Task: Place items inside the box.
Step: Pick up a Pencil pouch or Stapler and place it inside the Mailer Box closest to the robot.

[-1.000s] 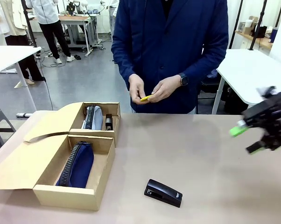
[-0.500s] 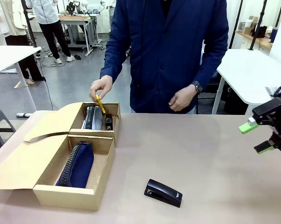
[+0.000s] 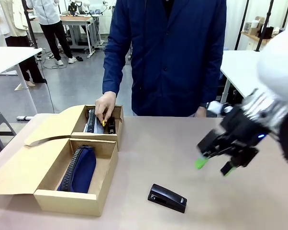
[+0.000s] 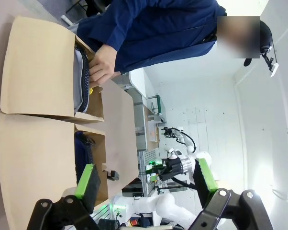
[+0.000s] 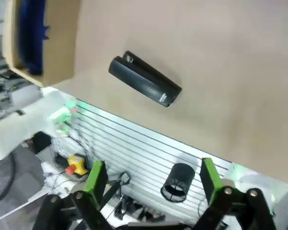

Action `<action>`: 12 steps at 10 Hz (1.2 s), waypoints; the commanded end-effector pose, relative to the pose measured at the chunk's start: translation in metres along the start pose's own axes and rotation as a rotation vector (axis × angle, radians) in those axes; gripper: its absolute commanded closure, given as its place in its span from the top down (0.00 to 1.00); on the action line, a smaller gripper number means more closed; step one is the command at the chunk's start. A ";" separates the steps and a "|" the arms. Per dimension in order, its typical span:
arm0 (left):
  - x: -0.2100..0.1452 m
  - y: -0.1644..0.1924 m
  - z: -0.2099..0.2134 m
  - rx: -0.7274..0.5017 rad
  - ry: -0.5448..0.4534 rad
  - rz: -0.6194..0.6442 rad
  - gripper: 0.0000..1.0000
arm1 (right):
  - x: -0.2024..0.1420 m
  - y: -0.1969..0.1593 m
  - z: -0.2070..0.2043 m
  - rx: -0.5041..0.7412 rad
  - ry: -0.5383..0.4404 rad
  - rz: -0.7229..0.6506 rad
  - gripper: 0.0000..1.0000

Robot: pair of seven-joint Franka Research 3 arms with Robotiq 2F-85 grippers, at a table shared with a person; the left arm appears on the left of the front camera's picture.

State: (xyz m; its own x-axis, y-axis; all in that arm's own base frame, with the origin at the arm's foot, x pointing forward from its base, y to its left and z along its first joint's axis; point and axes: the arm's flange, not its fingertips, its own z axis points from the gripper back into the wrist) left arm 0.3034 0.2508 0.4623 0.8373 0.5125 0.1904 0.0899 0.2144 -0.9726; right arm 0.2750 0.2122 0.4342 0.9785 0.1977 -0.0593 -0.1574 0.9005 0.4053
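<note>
One black stapler (image 3: 167,198) lies outside the box (image 3: 70,202); right gripper (image 3: 214,167), jaws spread, holding nothing, hovers near it; next: descend, grasp. Left gripper (image 4: 146,181) likewise spread, unloaded.

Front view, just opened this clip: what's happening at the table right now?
A person across the table has a hand in the far compartment of the cardboard box, holding a yellow utility knife there. A navy pouch lies in the near compartment. One black stapler sits on the table outside the box. The right gripper hangs open above the table, to the right of that stapler, holding nothing. The left gripper is open and empty too.
</note>
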 end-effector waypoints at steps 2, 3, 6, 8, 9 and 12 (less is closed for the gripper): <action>-0.002 -0.002 0.001 -0.012 0.001 -0.017 1.00 | 0.014 0.038 -0.044 -0.209 -0.055 -0.111 1.00; -0.002 -0.002 0.001 -0.012 0.001 -0.017 1.00 | 0.010 0.050 -0.066 -0.259 -0.088 -0.213 1.00; -0.002 -0.002 0.001 -0.012 0.001 -0.017 1.00 | 0.001 0.053 -0.074 -0.266 -0.155 -0.179 1.00; -0.002 -0.002 0.001 -0.012 0.001 -0.017 1.00 | 0.000 0.055 -0.077 -0.256 -0.117 -0.179 1.00; -0.002 -0.002 0.001 -0.012 0.001 -0.017 1.00 | 0.000 0.055 -0.077 -0.256 -0.117 -0.179 1.00; -0.002 -0.002 0.001 -0.012 0.001 -0.017 1.00 | -0.001 0.057 -0.080 -0.263 -0.127 -0.185 1.00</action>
State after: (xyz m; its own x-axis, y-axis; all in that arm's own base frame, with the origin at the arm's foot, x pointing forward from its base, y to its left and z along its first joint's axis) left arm 0.3033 0.2509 0.4625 0.8371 0.5127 0.1908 0.0902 0.2146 -0.9725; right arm 0.2546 0.2942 0.3843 0.9998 -0.0134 0.0112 0.0116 0.9890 0.1476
